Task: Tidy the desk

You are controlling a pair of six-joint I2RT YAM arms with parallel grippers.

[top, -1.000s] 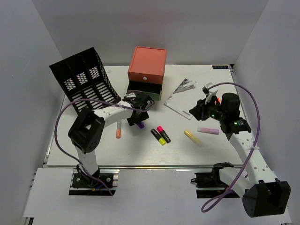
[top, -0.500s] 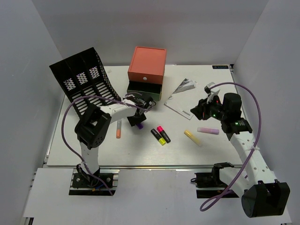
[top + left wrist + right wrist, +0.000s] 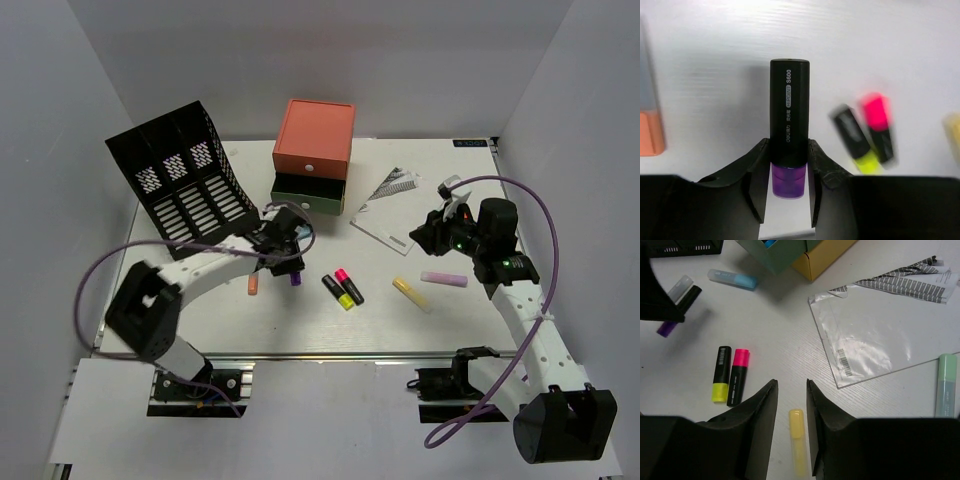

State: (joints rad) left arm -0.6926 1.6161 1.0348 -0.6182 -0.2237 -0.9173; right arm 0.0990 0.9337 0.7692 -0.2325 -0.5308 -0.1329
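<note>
White walls box in the table (image 3: pixel 200 320), which spreads from the arm bases toward twelve o'clock. From above, the left pincer (image 3: pixel 288 264) hangs left of centre and the right pincer (image 3: pixel 425 232) at three o'clock.

At the left wrist, the pincer is clamped on a black, purple-capped highlighter (image 3: pixel 789 110).

At the right wrist, the fingers stand slightly apart and grip nothing, with a yellow highlighter (image 3: pixel 798 440) on the table below.

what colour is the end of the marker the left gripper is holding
Purple; the marker body is black. Left wrist view shows it best.
</note>
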